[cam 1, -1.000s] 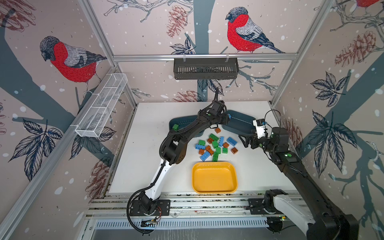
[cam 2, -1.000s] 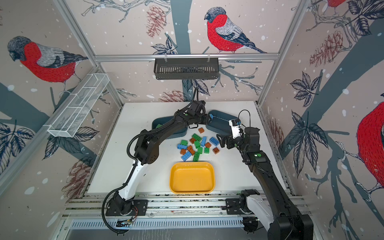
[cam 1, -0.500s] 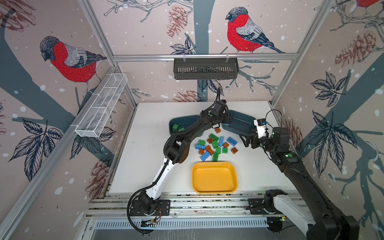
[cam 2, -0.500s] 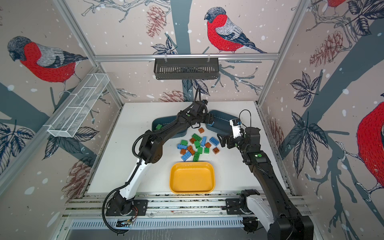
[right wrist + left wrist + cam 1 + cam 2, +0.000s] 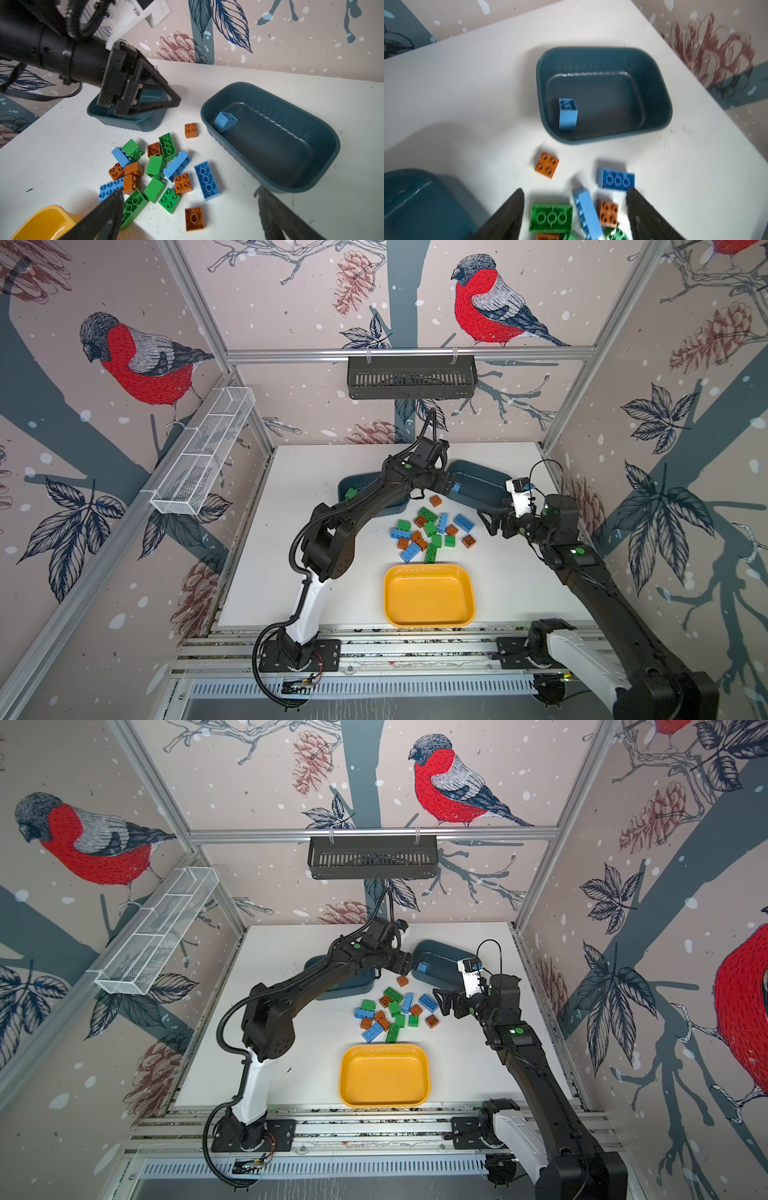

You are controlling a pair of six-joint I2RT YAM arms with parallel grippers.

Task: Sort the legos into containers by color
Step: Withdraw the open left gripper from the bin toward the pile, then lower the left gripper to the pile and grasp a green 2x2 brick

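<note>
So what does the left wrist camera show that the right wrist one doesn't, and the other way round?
Only the left wrist view: the right edge of the table. Only the right wrist view: the yellow tray, the right hand with its open fingers, and the whole pile of legos. Both: the teal tub holding one light blue brick, and the brown square brick nearest it.

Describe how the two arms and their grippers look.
The left arm and right arm are black, each with a white lower link near the base and green dots on the joints. A black corrugated cable runs along the left arm; a white camera mount tops the right wrist. The left gripper and right gripper are black, triangular and tapered.
</note>
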